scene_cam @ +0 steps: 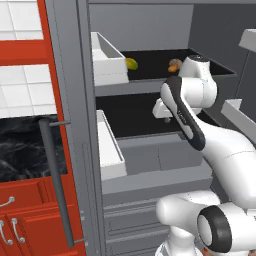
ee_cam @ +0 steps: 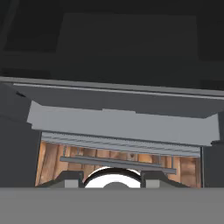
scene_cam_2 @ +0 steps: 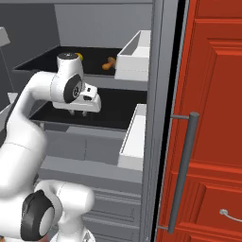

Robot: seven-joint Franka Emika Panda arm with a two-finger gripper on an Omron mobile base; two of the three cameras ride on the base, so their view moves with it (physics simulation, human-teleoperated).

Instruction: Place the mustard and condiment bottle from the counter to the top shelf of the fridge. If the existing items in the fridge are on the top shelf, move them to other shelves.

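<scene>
Black top shelf (scene_cam: 200,67) occupied; end effector (scene_cam_2: 80,112) at middle shelf (scene_cam_2: 116,111).
Fruit (scene_cam: 131,63) and mushroom piece (scene_cam: 174,64) sit there, blocking the bottles' spot; whether the end effector is spread or pinching: cannot tell.

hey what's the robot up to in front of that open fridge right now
The white arm reaches into the open fridge, with its gripper at the level of the lower black shelf, and nothing can be seen in it. The small yellow-green fruit and the orange-tan mushroom-shaped piece sit on the top shelf. No bottle stands on that shelf yet.
</scene>
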